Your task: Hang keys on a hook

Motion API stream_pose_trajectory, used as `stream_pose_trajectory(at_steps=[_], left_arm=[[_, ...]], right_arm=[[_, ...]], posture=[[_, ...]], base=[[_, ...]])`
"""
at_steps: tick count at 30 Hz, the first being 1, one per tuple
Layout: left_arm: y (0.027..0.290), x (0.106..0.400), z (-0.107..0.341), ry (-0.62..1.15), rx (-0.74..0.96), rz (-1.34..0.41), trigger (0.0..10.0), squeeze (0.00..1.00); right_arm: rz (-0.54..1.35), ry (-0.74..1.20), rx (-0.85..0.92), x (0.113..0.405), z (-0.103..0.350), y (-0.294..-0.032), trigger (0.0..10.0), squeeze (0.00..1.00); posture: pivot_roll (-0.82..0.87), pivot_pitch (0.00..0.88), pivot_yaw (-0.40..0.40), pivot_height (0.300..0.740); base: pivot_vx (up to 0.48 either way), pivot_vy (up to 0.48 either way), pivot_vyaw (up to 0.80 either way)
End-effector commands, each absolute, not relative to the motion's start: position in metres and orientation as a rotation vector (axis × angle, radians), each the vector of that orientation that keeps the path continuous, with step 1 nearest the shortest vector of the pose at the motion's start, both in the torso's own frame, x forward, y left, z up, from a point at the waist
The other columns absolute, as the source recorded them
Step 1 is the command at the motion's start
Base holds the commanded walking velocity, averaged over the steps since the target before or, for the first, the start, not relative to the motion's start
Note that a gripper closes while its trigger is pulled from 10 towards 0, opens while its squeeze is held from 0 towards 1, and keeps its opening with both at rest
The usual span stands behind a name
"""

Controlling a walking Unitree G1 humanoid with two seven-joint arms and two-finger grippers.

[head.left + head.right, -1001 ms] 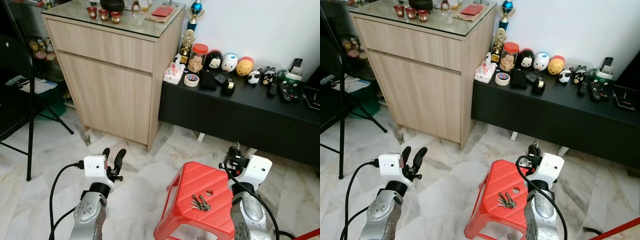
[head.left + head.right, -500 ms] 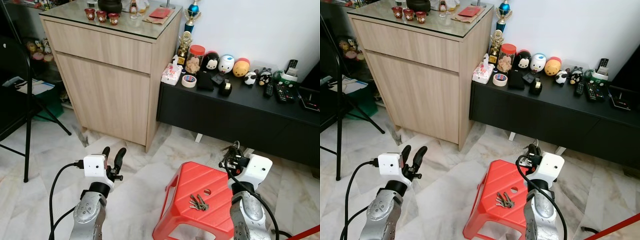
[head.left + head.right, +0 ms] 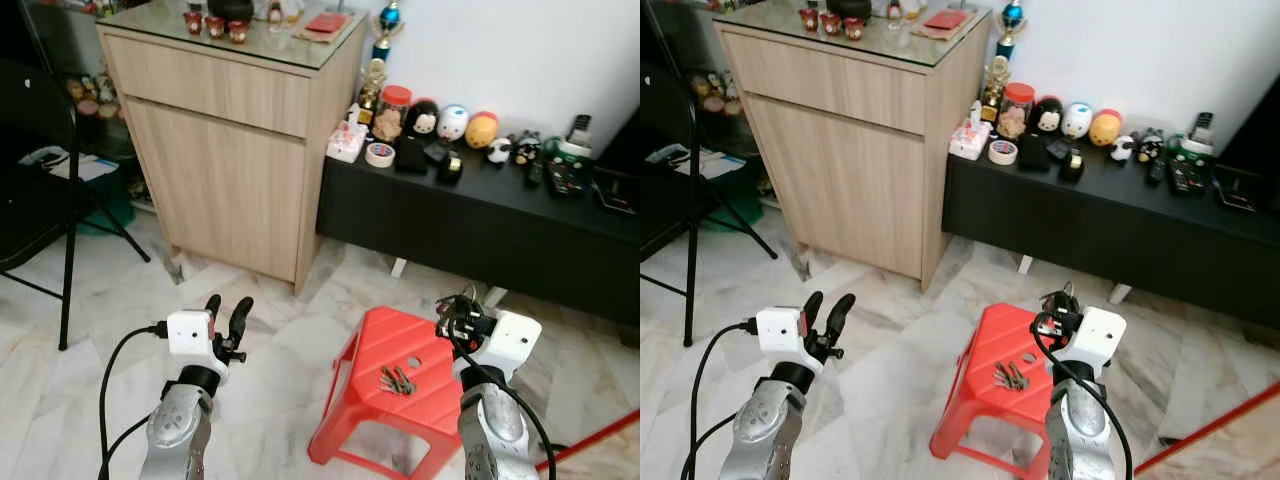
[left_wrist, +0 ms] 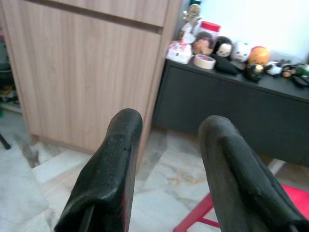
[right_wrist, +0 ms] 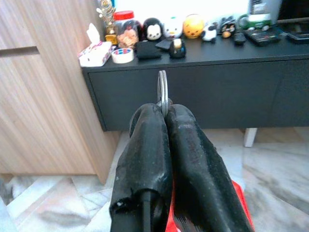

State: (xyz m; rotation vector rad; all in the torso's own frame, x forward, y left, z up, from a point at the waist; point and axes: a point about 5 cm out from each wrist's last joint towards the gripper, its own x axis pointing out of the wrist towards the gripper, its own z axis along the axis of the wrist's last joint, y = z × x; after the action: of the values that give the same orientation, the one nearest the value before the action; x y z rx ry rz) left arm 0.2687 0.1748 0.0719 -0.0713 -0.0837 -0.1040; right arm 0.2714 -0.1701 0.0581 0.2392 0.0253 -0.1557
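A bunch of keys (image 3: 397, 379) lies flat on top of a red plastic stool (image 3: 380, 340) on the marble floor. My right gripper (image 3: 458, 303) is raised just right of the stool, above its far right corner. In the right wrist view its fingers (image 5: 145, 145) are shut on a thin metal key ring (image 5: 162, 89) that sticks up between the tips. My left gripper (image 3: 227, 305) is held up over bare floor well left of the stool, open with nothing between its fingers (image 4: 120, 145).
A tall wooden cabinet (image 3: 230, 150) stands ahead on the left. Beside it a low black console (image 3: 480, 215) carries toys, tape and remotes. A black folding chair (image 3: 40, 200) is at the far left. A red-edged panel juts in at bottom right.
The whole picture has shifted, so the camera has moved; the stool now sits a little higher in view. Both grippers have moved along with the camera.
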Motion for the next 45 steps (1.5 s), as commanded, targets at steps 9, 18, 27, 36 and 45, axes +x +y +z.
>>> stream_pose_trajectory(at_steps=[9, 18, 27, 36, 45], left_arm=[[0.1731, 0.2683, 0.0699, -0.081, -0.082, -0.109, 10.0, 0.00], [0.1736, 0.2698, 0.0703, -0.084, -0.078, -0.109, 10.0, 0.00], [0.1716, 0.2687, 0.0688, -0.080, -0.081, -0.109, 10.0, 0.00], [0.1725, 0.2701, 0.0676, -0.067, -0.065, -0.101, 10.0, 0.00], [0.1725, 0.2704, 0.0673, -0.063, -0.044, -0.109, 10.0, 0.00]], right_arm=[[-0.184, 0.018, 0.246, 0.2716, 0.0586, -0.1706, 10.0, 0.00], [-0.189, 0.021, 0.253, 0.2724, 0.0581, -0.1700, 10.0, 0.00], [-0.194, 0.029, 0.259, 0.2717, 0.0564, -0.1700, 10.0, 0.00], [-0.192, 0.031, 0.239, 0.2720, 0.0566, -0.1693, 10.0, 0.00], [-0.187, 0.033, 0.240, 0.2727, 0.0566, -0.1673, 10.0, 0.00]], posture=[[0.03, 0.000, -0.108, 0.740], [0.04, 0.000, -0.109, 0.740], [0.04, 0.000, -0.112, 0.740], [0.03, 0.000, -0.112, 0.740], [0.04, 0.000, -0.111, 0.740]], base=[[-0.294, 0.000, 0.00], [-0.300, 0.000, 0.00], [-0.298, 0.000, -0.63], [0.000, 0.000, -0.27], [0.000, 0.000, 0.00]])
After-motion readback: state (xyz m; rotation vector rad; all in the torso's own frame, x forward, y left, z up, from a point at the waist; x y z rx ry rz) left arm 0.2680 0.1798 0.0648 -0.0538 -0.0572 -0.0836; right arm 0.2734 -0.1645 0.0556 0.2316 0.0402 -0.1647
